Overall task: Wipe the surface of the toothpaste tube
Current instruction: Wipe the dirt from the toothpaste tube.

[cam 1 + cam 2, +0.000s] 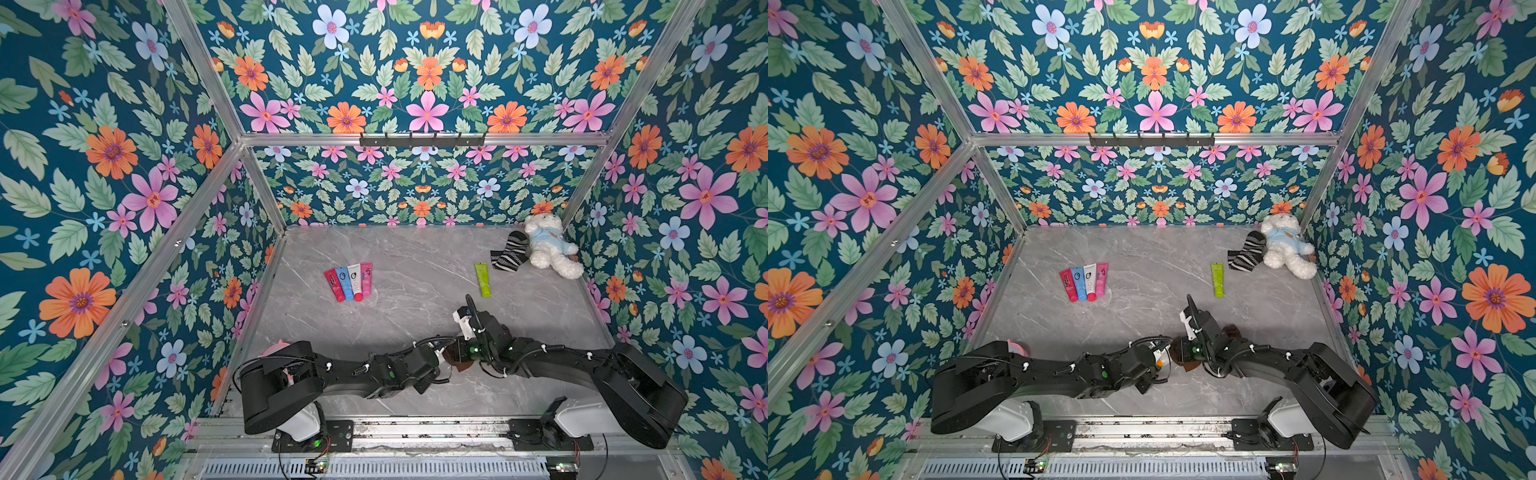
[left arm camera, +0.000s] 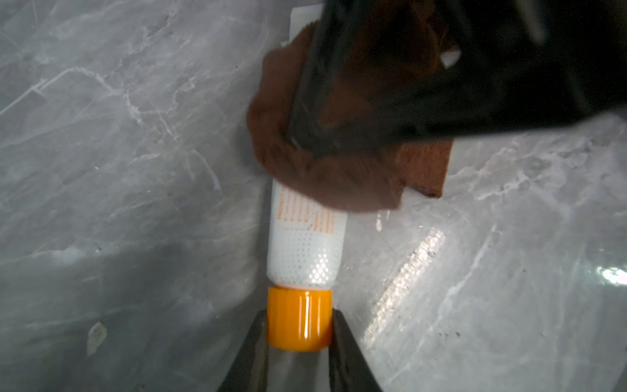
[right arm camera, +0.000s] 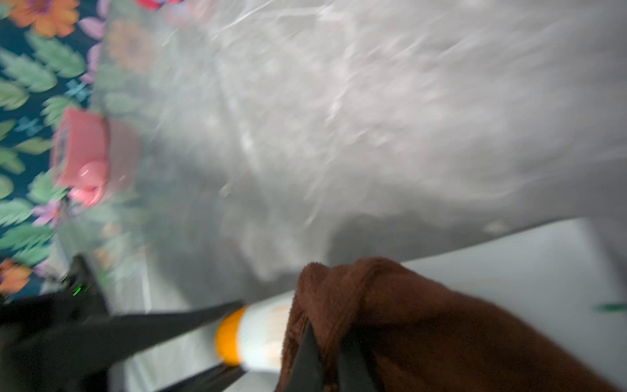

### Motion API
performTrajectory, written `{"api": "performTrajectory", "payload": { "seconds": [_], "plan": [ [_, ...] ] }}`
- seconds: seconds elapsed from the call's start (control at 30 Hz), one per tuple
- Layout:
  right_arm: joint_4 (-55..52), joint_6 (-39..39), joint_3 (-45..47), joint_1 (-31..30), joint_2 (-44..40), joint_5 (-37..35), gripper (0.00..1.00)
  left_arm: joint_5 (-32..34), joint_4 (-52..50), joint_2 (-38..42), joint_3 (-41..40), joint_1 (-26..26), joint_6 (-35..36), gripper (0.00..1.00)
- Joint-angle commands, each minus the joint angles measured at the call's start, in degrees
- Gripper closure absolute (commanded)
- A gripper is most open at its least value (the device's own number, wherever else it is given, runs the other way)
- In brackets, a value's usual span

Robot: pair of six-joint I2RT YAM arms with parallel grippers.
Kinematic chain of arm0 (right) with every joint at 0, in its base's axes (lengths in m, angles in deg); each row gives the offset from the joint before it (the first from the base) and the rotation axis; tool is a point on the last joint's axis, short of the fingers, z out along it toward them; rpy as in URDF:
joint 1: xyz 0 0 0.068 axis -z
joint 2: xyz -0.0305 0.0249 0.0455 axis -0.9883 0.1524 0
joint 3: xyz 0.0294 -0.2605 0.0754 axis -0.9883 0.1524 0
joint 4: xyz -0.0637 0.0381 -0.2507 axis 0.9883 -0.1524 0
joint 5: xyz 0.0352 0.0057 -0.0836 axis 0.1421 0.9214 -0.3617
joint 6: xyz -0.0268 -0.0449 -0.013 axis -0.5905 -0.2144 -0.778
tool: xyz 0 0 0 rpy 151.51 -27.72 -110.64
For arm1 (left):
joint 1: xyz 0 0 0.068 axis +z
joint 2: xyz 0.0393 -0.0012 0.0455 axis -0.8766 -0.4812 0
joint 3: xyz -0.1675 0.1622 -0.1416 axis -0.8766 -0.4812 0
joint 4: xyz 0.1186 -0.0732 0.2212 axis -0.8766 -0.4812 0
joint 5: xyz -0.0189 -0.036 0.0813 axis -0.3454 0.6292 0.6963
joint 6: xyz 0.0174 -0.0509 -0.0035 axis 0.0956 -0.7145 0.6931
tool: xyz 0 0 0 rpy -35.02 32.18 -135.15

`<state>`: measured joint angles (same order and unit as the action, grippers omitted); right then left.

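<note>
And the left gripper (image 2: 299, 313) is pinched partway shut on the orange cap (image 2: 298, 325), with the white toothpaste tube (image 2: 305, 244) running straight out from its fingertips. Just beyond, the right gripper (image 3: 334, 353), jaws fully closed on the brown cloth (image 3: 424, 322), presses it onto the tube's far half.

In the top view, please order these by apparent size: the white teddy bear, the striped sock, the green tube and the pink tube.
1. white teddy bear
2. striped sock
3. green tube and pink tube: these two look about alike, so I do not rank them.
</note>
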<state>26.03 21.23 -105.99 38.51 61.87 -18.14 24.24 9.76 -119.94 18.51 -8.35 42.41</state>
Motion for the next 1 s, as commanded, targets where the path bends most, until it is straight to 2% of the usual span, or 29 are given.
{"api": "performTrajectory", "payload": {
  "seconds": [0.0, 0.07, 0.13, 0.27, 0.33, 0.43, 0.5, 0.6, 0.77, 0.97],
  "plan": [
    [-0.6, 4.7, 2.1, -2.8, -1.0, 6.5, 1.00, 2.5, 1.9, 0.2, 0.5, 0.2, -0.5, 1.00],
    [1.0, 5.3, 3.1, -2.8, -1.0, 6.4, 1.00, 2.2, 2.0, 0.2, 0.5, 0.2, -0.4, 1.00],
    [-1.8, 4.3, 2.7, -1.2, -0.8, 3.8, 1.00, 1.9, 2.3, 0.5, 0.3, 0.2, -0.4, 1.00],
    [-1.3, 1.4, 3.0, 9.3, 1.3, 5.5, 1.00, 1.9, 2.8, 1.5, -0.5, 0.2, -0.6, 1.00],
    [-5.2, -1.3, 0.9, 13.5, 2.6, 3.3, 1.00, 2.0, 2.8, 1.4, -0.5, 0.2, -0.6, 1.00],
    [-7.9, -2.5, -0.7, 16.4, 2.9, -0.2, 1.00, 1.4, 2.9, 0.7, -0.1, 0.2, -0.5, 1.00],
    [-7.6, -2.5, -1.1, 16.4, 1.9, 0.6, 1.00, 1.1, 2.9, 0.4, 0.0, 0.2, -0.4, 1.00],
    [-6.0, -1.9, -1.1, 15.8, -1.3, 5.5, 1.00, 0.9, 3.0, 0.4, 0.0, 0.2, -0.4, 1.00],
    [-9.9, -1.8, -2.9, 11.1, -8.1, 5.6, 1.00, 0.7, 3.0, 0.3, 0.1, 0.2, -0.4, 1.00],
    [-8.4, -1.5, -3.7, 8.0, -5.8, 8.2, 1.00, 0.7, 3.0, 0.2, 0.3, 0.2, -0.4, 1.00]
  ]
}}
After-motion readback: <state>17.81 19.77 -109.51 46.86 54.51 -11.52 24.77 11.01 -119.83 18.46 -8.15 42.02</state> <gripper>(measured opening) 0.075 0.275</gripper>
